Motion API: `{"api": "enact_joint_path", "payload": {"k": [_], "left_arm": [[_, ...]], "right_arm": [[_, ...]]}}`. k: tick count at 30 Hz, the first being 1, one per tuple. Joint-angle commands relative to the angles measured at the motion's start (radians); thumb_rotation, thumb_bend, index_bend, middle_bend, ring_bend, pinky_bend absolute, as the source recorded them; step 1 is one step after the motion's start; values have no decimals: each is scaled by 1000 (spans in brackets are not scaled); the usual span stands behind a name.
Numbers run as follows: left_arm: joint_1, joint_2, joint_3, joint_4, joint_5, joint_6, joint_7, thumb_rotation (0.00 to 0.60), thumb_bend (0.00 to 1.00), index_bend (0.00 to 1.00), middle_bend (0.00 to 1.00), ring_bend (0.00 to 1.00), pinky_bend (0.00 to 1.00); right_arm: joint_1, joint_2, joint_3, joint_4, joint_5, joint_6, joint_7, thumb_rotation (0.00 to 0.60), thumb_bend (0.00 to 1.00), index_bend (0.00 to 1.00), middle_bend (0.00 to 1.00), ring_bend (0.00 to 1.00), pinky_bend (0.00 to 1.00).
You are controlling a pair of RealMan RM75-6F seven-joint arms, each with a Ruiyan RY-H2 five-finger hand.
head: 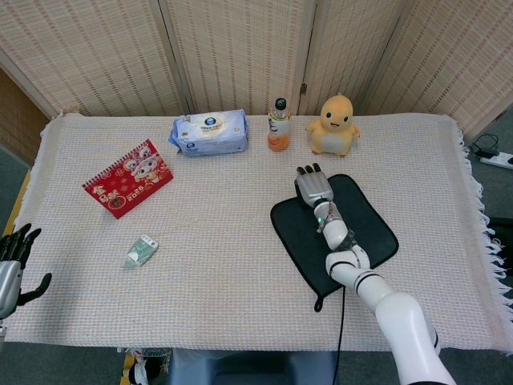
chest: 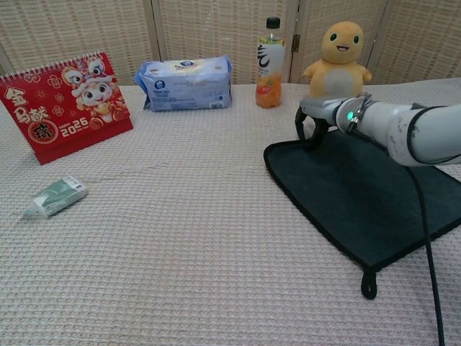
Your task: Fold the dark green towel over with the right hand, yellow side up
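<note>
Dark green towel (head: 353, 228) is lying flat on the desk's (head: 240, 265) beige woven cloth, right of centre. Right hand (head: 313, 186) is resting fingers-down at its far corner; whether it is pinching the edge cannot be told. Left hand (head: 11, 265) is hanging spread beside the near-left edge. Woven screens (head: 232, 48) are standing behind.

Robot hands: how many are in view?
2. The right hand is at the dark green towel's far corner; the left hand hangs off the table's left edge.
</note>
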Motion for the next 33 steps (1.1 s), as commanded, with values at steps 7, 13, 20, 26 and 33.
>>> {"api": "enact_joint_path", "payload": {"k": [7,13,20,26,33], "left_arm": [[3,2,4,-4,17,16,-6,600,442,0,0,0,0],[6,4,8,-11,31,26,-6,600,443,0,0,0,0],[8,5,14,-23,46,35,1,600,443,0,0,0,0],[10,5,19,-31,59,42,9,600,443,0,0,0,0],[10,4,26,-37,72,45,13,600,444,0,0,0,0]], "right_arm": [[-35,39,-6,-69,-22,46,5,600,446,623,181,111,0],[-126,154,-52,-280,-78,143,4,600,447,623,182,111,0],[-275,390,-133,-674,-115,277,-65,600,447,624,182,110,0],[-379,534,-212,-891,-118,365,-135,600,447,623,182,111,0],[-480,613,-300,-982,-173,422,-82,600,447,624,183,111,0]]}}
